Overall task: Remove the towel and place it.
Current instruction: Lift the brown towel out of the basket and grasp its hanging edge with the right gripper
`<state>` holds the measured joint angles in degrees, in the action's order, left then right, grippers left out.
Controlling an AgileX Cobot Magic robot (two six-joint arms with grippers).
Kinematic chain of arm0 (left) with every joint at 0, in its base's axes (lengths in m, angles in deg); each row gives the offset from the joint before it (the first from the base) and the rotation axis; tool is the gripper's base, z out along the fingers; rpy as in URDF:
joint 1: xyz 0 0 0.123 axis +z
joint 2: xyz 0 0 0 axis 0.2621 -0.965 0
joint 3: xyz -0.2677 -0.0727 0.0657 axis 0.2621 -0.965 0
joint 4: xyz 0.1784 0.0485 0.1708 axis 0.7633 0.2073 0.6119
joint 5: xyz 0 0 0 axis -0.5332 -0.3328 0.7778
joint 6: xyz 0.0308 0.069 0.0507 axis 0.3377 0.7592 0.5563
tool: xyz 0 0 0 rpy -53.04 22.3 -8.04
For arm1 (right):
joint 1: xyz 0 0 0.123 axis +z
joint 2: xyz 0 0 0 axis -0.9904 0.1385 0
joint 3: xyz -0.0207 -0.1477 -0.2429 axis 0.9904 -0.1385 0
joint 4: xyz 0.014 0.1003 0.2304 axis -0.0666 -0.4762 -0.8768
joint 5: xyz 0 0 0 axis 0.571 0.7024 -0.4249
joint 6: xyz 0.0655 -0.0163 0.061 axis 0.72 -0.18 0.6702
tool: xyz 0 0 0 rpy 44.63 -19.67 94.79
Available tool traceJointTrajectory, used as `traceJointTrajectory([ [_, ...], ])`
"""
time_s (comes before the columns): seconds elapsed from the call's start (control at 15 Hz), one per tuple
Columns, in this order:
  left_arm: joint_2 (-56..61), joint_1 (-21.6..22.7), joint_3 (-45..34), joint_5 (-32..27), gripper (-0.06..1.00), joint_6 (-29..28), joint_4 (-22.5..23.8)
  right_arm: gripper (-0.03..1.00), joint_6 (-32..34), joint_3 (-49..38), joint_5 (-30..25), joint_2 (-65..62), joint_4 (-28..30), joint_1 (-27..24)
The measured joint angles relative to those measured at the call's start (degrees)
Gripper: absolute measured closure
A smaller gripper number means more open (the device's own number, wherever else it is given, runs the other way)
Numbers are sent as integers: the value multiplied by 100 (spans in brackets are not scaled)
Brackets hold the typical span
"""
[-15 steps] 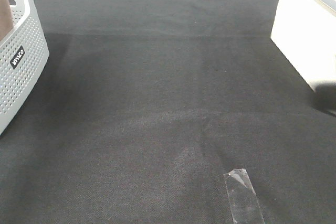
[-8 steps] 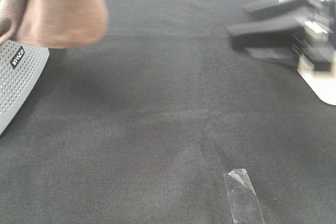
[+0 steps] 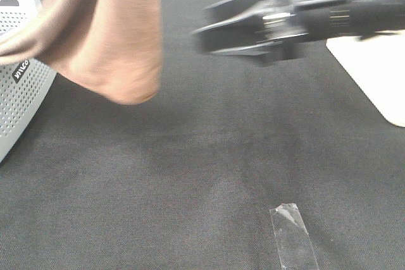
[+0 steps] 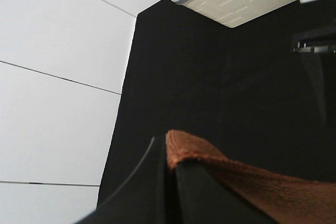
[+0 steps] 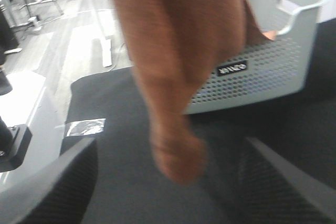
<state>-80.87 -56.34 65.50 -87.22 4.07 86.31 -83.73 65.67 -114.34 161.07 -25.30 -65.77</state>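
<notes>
- High cam: the towel (image 3: pixel 107 36) hangs bunched up at the upper left, partly across the white basket (image 3: pixel 22 93) and off the black table cloth (image 3: pixel 190 156). The right gripper (image 3: pixel 205 26) is a blur up top, pointing at the towel, with its jaws apart and nothing in them. There's a strip of clear tape (image 3: pixel 292 235) on the cloth near the front.
- Left wrist: the left gripper (image 4: pixel 172 169) is clamped tight on the towel's hemmed edge.
- Right wrist: the fingers (image 5: pixel 52 192) are spread wide. The towel dangles blurry just ahead, with the basket behind it.
</notes>
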Motion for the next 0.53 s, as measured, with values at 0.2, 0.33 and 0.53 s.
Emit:
traceJointTrajectory([
  [0.2,-6,0,0,132,94,0,-97,25,17,493,344,470,0,504],
  [0.33,-11,0,0,132,94,0,-126,24,57,773,596,762,-6,665],
  [0.53,-11,0,0,132,94,0,-149,24,63,894,607,1037,-218,808],
])
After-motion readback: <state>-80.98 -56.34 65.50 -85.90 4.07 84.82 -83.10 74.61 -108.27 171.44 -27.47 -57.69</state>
